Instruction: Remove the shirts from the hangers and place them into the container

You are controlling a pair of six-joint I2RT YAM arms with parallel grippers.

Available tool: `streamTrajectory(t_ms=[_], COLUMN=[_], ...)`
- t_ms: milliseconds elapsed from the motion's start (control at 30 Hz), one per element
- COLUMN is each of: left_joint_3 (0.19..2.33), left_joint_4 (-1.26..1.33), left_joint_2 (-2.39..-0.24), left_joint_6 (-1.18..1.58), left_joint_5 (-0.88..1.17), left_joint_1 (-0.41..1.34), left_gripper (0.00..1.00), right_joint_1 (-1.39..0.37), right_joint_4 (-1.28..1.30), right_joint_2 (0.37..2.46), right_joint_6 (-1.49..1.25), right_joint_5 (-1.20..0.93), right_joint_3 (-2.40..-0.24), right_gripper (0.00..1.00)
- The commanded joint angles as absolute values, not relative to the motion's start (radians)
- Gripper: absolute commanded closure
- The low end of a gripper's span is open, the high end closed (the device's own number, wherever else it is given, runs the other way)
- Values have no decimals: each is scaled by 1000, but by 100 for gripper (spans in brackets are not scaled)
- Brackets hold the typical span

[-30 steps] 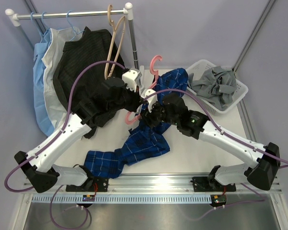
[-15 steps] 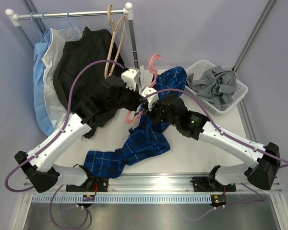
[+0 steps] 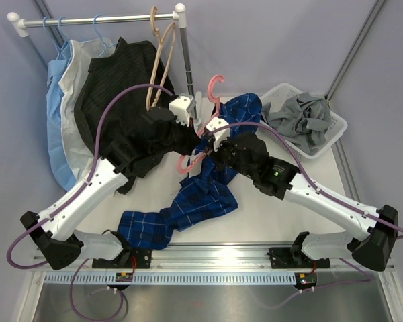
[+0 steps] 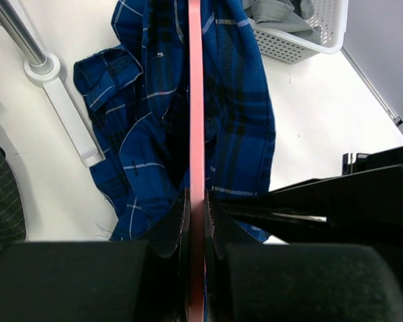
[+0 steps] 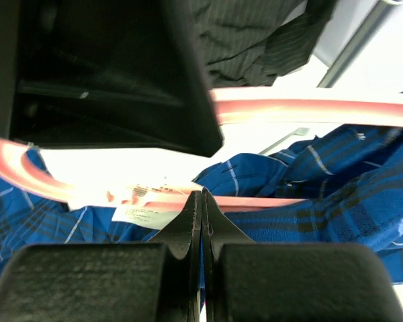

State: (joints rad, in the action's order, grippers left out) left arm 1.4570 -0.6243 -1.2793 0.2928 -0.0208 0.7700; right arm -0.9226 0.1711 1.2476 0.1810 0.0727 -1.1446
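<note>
The right end effector [image 5: 201, 198] has edged farther away and closed tight beside the pink hanger [image 4: 196, 100], which the left end effector [image 4: 197, 208] clamps. The plaid shirt [image 3: 201, 201] trails across the white counter [image 3: 269, 215]. The grey shirt [image 3: 302, 117] lies in the far-right basket [image 4: 292, 47].

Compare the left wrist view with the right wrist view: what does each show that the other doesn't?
Only left wrist: the white slotted plastic laundry basket holding the plain grey shirt, the rack's white foot, and the left claw shut on the pink plastic hanger. Only right wrist: a white garment label and the right claw, shut, tips at that label. Both: that hanger and the dark blue plaid shirt.
</note>
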Motion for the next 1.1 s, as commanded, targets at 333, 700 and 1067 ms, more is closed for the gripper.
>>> streamTrajectory(t_ms=[333,700,1067], left_joint_3=[1390,1339,1289], left_joint_4=[-469,-471,-480], left_joint_2=[-1252,-1224,-1060], left_joint_6=[368,344,200], left_joint_5=[-32,-236,-212], left_joint_1=[769,756,750], left_gripper=[100,100,100], right_joint_1=[-930,-927,-928], right_joint_4=[11,58,250], right_joint_2=[1204,1048,966], right_joint_6=[87,92,-43], right_joint_5=[287,391,414], right_joint_3=[-1174,-1117,-1043], right_gripper=[100,100,100])
